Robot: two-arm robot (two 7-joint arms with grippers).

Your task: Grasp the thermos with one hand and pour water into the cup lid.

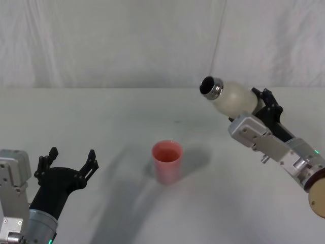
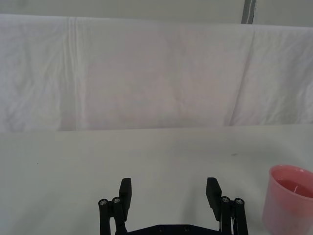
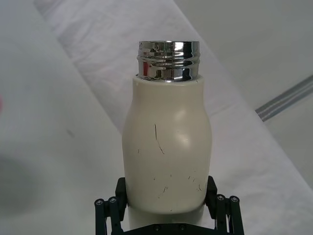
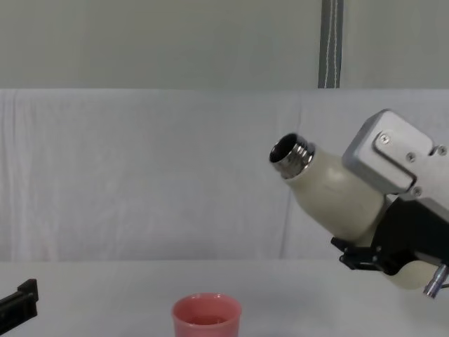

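One cream-white thermos (image 1: 235, 98), one pink cup lid (image 1: 167, 161), and two tools: the left tool (image 1: 71, 163) and the right tool (image 1: 258, 113). One white-covered bench (image 1: 117, 122) carries the cup lid.

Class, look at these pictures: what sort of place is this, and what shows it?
Probably a robot test bench, not a kitchen: a table draped in white cloth, a white cloth backdrop, and just a thermos and a pink cup lid.

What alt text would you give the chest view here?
The right tool holds the cream thermos in the air, tilted with its open steel neck pointing up and to the left, off to the right of the pink cup lid on the white table. The left tool's fingertip shows at the lower left edge.
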